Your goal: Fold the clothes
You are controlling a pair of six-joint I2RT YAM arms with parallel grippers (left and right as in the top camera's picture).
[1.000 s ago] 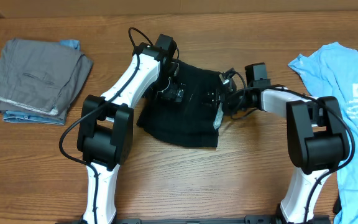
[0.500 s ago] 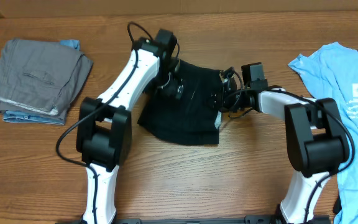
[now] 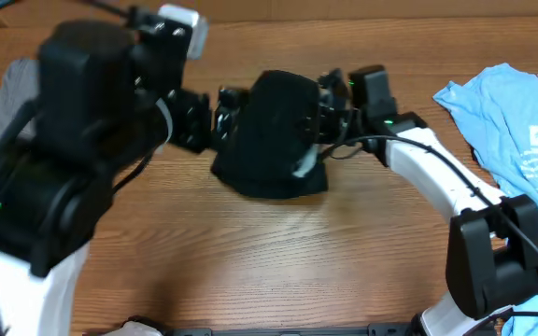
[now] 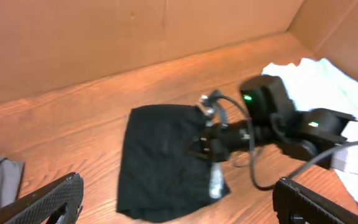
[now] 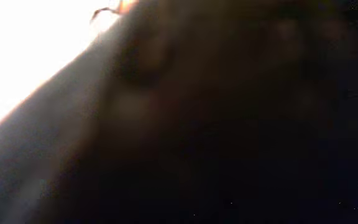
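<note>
The plain black fabric shirt [image 3: 269,140] is pinched at its right edge by the right hand [image 4: 204,144]. The left hand [image 4: 179,208] is spread wide above it.

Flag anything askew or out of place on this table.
The black shirt is being lifted mid-table as a folded rectangle, pinched at its right side by the right gripper. The blue T-shirt sprawls unfolded at the right edge.

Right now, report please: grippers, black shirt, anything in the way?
Left gripper open, high above black shirt. Right gripper shut on its right edge. Nothing seen in the way.
</note>
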